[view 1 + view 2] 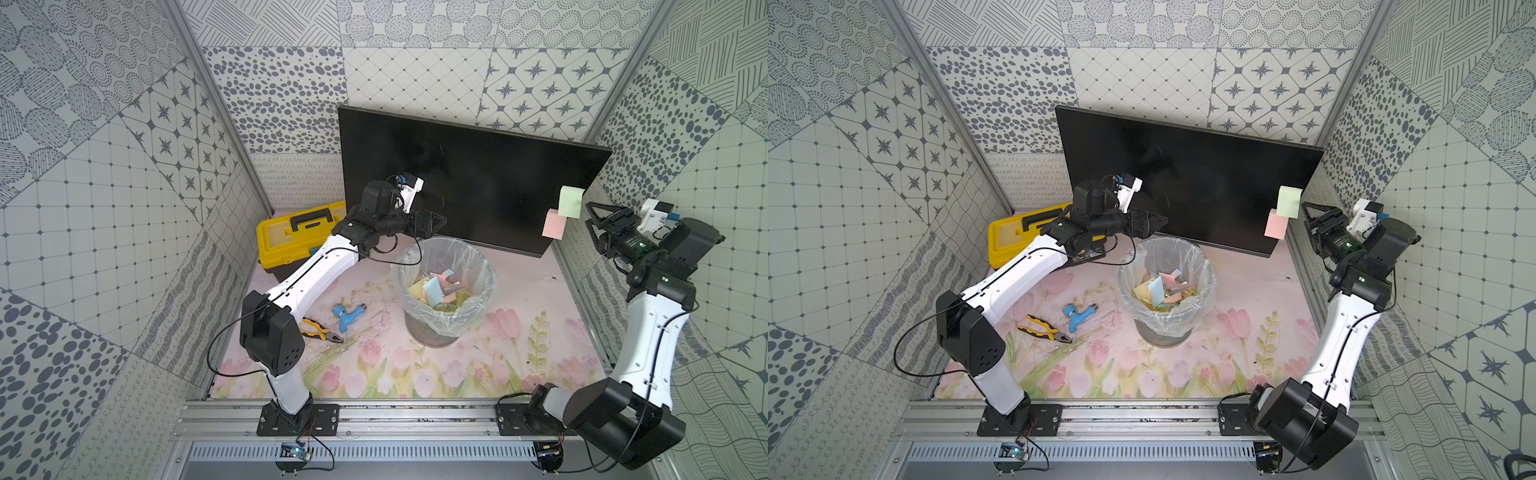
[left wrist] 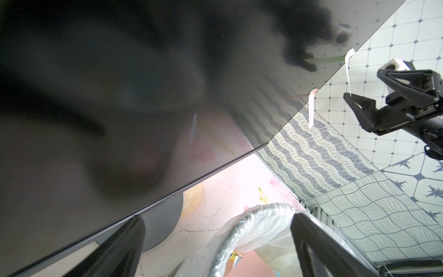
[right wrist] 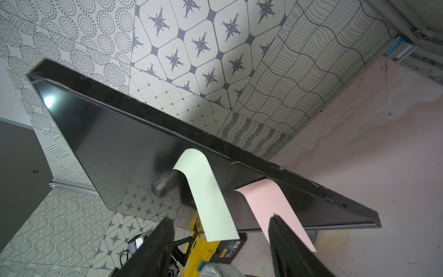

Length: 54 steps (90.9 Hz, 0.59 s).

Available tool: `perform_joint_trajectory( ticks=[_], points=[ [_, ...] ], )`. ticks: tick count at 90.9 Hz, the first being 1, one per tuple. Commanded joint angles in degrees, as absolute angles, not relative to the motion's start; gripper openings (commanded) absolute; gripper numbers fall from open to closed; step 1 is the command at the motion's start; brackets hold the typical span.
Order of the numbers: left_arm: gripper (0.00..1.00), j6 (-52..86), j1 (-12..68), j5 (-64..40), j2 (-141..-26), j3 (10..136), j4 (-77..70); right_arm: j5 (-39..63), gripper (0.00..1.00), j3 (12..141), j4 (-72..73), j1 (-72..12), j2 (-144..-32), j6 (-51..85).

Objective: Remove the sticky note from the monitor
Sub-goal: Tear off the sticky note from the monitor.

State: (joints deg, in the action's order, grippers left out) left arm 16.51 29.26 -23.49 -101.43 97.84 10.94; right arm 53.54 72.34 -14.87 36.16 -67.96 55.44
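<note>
The black monitor leans at the back. Near its right edge, a green sticky note and a pink sticky note stick to it, their free ends curling away from the screen. My right gripper is open just right of the notes. In the right wrist view the green note's loose end hangs between its fingers, and I cannot tell whether they touch. My left gripper stands wide open and empty over the bin's far rim.
A bin with a clear liner holds several discarded notes in front of the monitor. A yellow toolbox sits at the back left. Pliers and a blue tool lie on the floral mat.
</note>
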Motion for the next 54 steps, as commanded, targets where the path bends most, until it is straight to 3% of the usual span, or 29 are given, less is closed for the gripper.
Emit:
perform_joint_trajectory(
  ticks=[1,28,54],
  points=[
    [0.99,15.64,29.46,-25.96,-101.91,99.02,10.26,54.23,0.66,71.38,-9.14,34.8,-69.01,57.92],
    [0.99,16.32,29.44,-26.7,-102.96,99.9,9.81,53.75,0.63,71.93,-5.44,32.12,-72.06,59.68],
    [0.99,16.44,29.44,-26.45,-103.4,100.29,9.93,53.95,0.47,72.34,-3.68,31.55,-73.12,60.19]
  ],
)
